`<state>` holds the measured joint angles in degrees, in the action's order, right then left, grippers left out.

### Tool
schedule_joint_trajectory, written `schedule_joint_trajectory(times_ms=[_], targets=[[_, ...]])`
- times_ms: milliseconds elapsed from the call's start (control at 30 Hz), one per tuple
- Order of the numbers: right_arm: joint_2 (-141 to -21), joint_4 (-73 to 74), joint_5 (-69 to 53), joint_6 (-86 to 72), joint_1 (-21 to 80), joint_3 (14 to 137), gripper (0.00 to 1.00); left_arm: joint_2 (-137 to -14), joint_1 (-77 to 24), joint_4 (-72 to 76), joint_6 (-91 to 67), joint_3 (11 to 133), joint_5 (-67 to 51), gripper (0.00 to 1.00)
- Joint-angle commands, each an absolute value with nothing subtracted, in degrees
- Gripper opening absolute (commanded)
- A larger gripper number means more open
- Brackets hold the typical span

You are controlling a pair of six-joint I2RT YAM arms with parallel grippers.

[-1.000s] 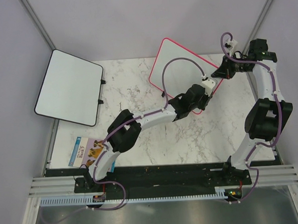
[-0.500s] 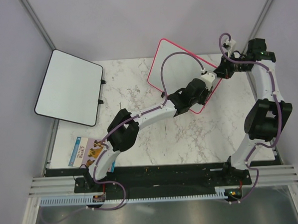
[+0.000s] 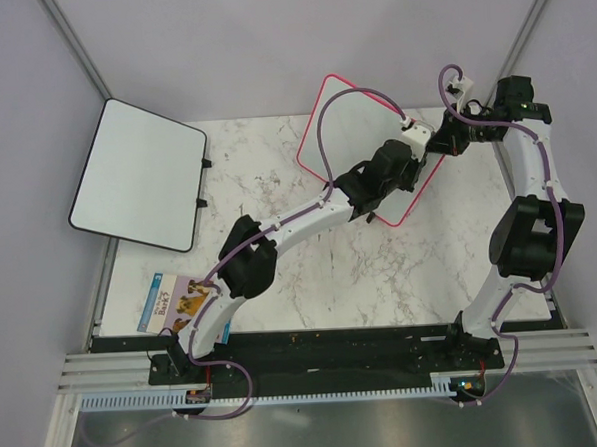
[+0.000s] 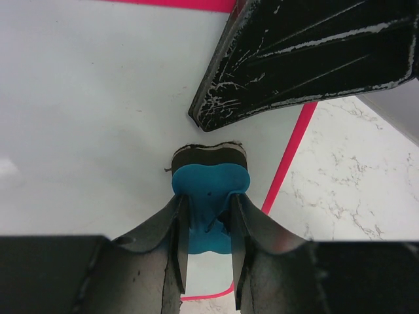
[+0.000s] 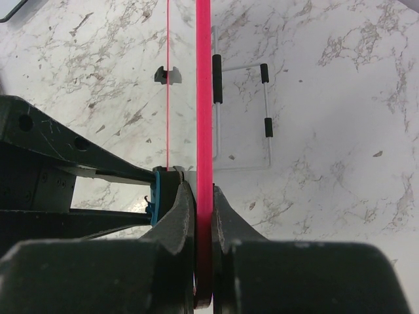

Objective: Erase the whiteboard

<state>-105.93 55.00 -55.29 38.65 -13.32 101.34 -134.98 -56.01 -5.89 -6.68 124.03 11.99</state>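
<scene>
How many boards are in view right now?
2. The pink-framed whiteboard stands tilted at back right, the right gripper pinching its edge; a black-framed board sits at back left. None seems hidden.

From high above the near side, we are looking down on the whole table [image 3: 382, 279] and the whiteboard [image 3: 359, 140]. From the left wrist, we are facing its white surface from very near. From the right wrist, we are looking along its pink edge, also very near, toward the table.
</scene>
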Motion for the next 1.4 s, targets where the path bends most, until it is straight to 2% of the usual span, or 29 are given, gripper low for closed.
schedule_joint_trajectory(times_ms=[0, 167, 400, 567, 833, 1033, 1233, 1367], targets=[[-111.09, 72.16, -45.53, 49.04, -7.29, 94.66, 0.0, -138.07, -50.19, 3.7, -7.12, 126.3, 18.55, 0.02], [-111.18, 72.16, -45.79, 49.04, -7.38, 94.57, 0.0, -138.34, -49.92, -3.59, -10.35, 125.25, 17.58, 0.02], [-111.27, 72.07, -45.62, 49.31, -7.38, 94.4, 0.0, -133.77, -49.4, -5.45, -18.45, 112.52, 18.02, 0.02], [-111.27, 72.16, -45.62, 49.39, -7.3, 94.39, 0.0, -132.28, -49.31, -5.19, -19.25, 108.55, 18.37, 0.02], [-111.36, 72.07, -45.7, 49.22, -7.38, 94.57, 0.0, -132.1, -49.83, -3.26, -17.67, 109.95, 15.38, 0.02], [-111.27, 72.16, -45.7, 49.13, -7.29, 94.57, 0.0, -129.82, -50.54, 1.39, -13.89, 111.53, 18.72, 0.02], [-111.18, 72.16, -45.62, 49.22, -7.38, 94.39, 0.0, -127.62, -47.73, 1.58, -13.45, 114.34, 18.63, 0.02], [-111.01, 72.25, -45.53, 49.13, -7.38, 94.22, 0.0, -126.65, -43.87, 1.58, -16.25, 111.72, 18.2, 0.02]])
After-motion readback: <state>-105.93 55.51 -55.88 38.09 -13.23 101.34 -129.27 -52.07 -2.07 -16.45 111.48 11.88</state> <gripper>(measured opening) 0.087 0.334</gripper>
